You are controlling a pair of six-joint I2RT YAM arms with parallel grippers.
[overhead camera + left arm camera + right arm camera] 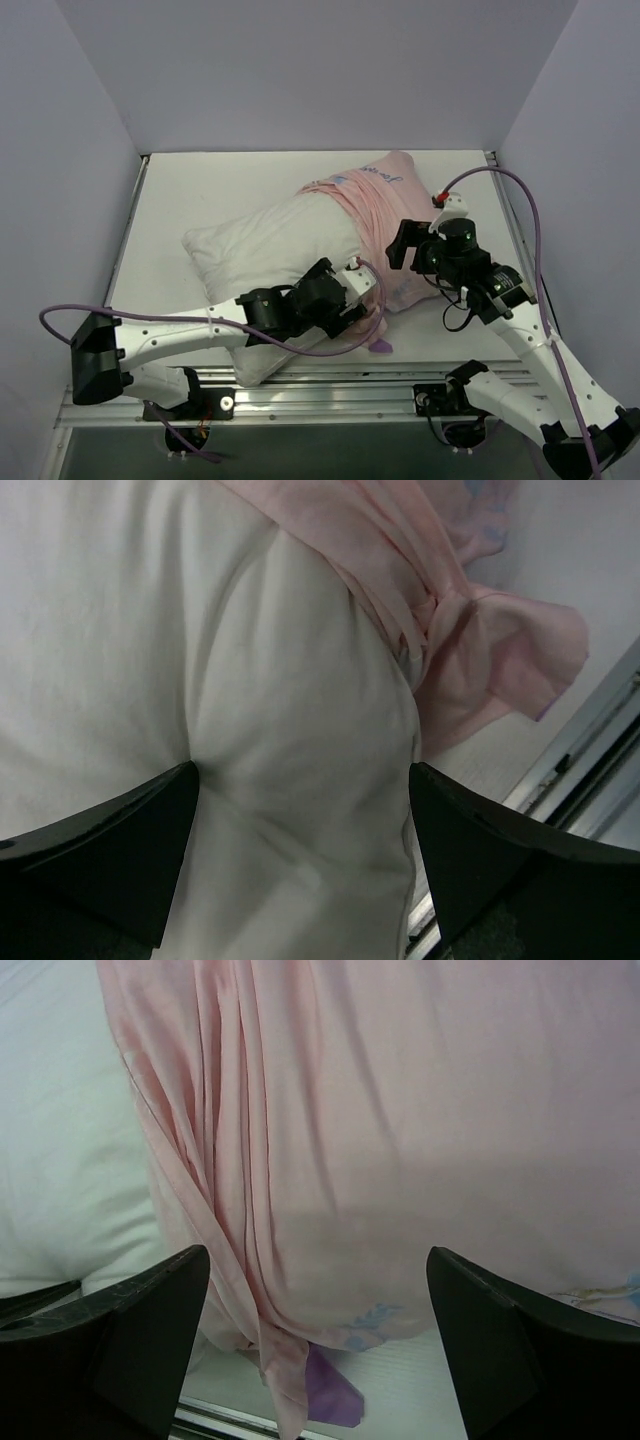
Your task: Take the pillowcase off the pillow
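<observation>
The plain white pillow (pixel 265 245) lies slantwise across the table. Its right end is still inside the pale pink pillowcase (pixel 385 215), which is bunched into folds at the pillow's middle. A purple corner of the pillowcase (pixel 381 346) trails toward the near edge. My left gripper (pixel 358 288) hovers open over the bare pillow (pixel 200 660) beside the gathered pink edge (pixel 470 650), holding nothing. My right gripper (pixel 402 245) is open over the covered end. The pink pillowcase (pixel 400 1110) spreads below its jaws, and none of it is pinched between them.
The white table (pixel 200 190) is walled on the left, back and right. A metal rail (pixel 330 395) runs along the near edge, just below the pillow's front corner. A purple cable (pixel 520 200) loops above the right arm.
</observation>
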